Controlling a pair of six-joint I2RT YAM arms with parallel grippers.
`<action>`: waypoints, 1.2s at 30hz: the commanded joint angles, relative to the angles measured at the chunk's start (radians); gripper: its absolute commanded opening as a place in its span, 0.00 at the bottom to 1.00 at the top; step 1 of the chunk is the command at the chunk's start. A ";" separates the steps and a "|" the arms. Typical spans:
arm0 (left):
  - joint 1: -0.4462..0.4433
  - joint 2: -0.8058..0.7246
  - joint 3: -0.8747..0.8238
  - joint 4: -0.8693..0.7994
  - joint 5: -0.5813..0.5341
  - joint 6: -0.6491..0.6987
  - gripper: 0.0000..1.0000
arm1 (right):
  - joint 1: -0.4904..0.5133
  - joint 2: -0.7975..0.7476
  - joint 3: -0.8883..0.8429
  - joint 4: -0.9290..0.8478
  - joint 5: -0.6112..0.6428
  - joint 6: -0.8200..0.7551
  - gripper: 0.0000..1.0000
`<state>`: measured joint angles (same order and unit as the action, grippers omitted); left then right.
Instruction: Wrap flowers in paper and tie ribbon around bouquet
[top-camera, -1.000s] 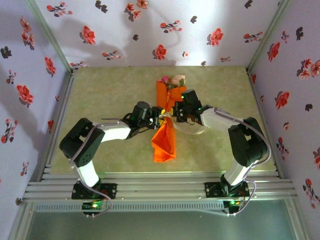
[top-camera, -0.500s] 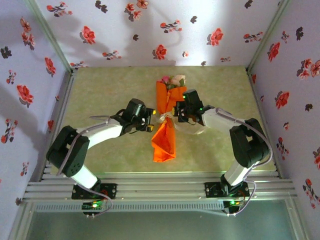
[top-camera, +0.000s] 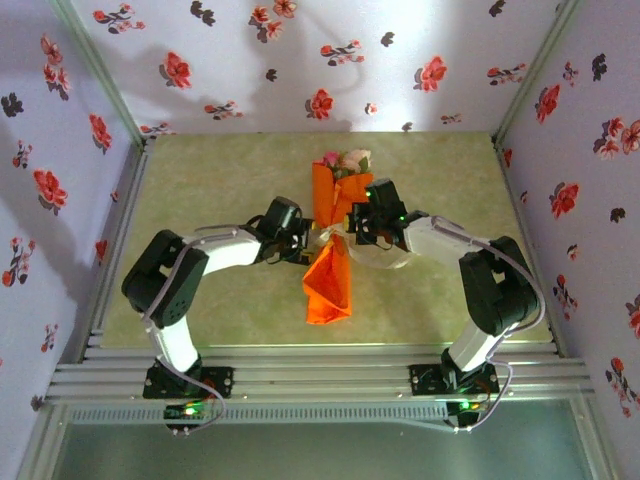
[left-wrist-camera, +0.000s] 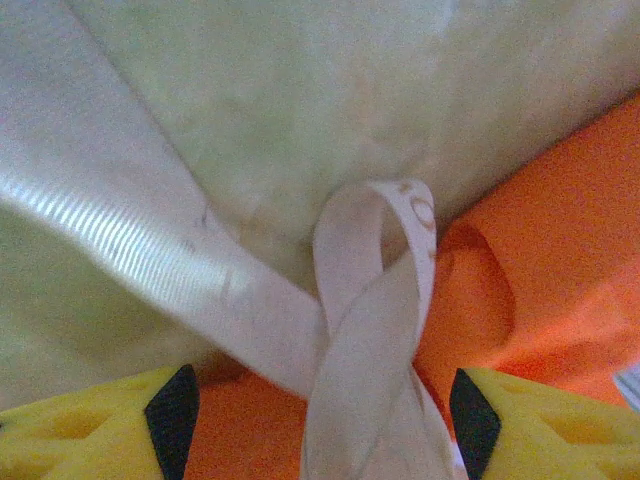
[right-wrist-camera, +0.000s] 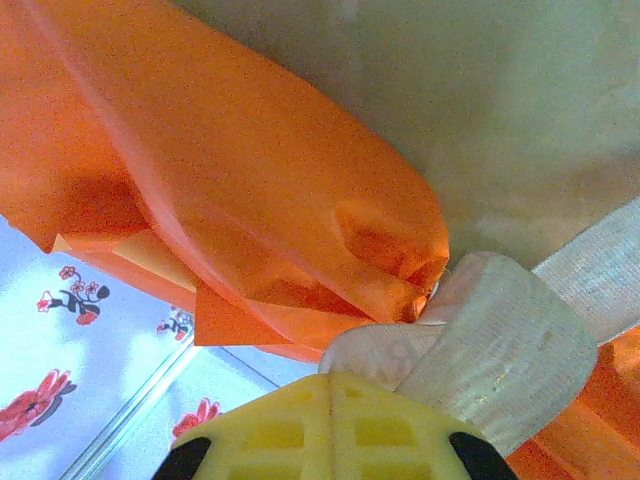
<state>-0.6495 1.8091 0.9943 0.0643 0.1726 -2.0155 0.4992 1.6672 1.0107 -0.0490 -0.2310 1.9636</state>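
ribbon at the bouquet's pinch: one claw wide, one shut.

your bouquet (top-camera: 330, 285) lies along the middle of the surface (top-camera: 200, 180), flowers (top-camera: 345, 160) at the far end. your left claw (top-camera: 303, 245) sits just left of the bouquet's pinched middle. in its wrist view the fingers stand open and well apart. two crossed strands of ribbon (left-wrist-camera: 370, 330) run between them over the orange paper (left-wrist-camera: 560, 260), touching neither finger. your right claw (top-camera: 352, 232) is just right of the pinch. in its own view it is closed with the ribbon caught at its tips, hard against a bulge of the paper.
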 joint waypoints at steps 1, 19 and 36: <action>0.003 0.053 0.048 0.022 0.000 -0.058 0.70 | -0.001 -0.022 -0.007 0.006 0.018 -0.012 0.00; 0.033 0.105 0.004 0.180 -0.059 -0.091 0.00 | -0.004 -0.042 -0.028 0.036 0.038 -0.016 0.00; 0.054 -0.006 -0.028 0.065 0.021 0.005 0.00 | -0.055 -0.099 -0.158 0.178 0.156 -0.010 0.00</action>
<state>-0.6064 1.8320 0.9657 0.1928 0.1688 -2.0533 0.4618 1.6005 0.8829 0.0738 -0.1360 1.9453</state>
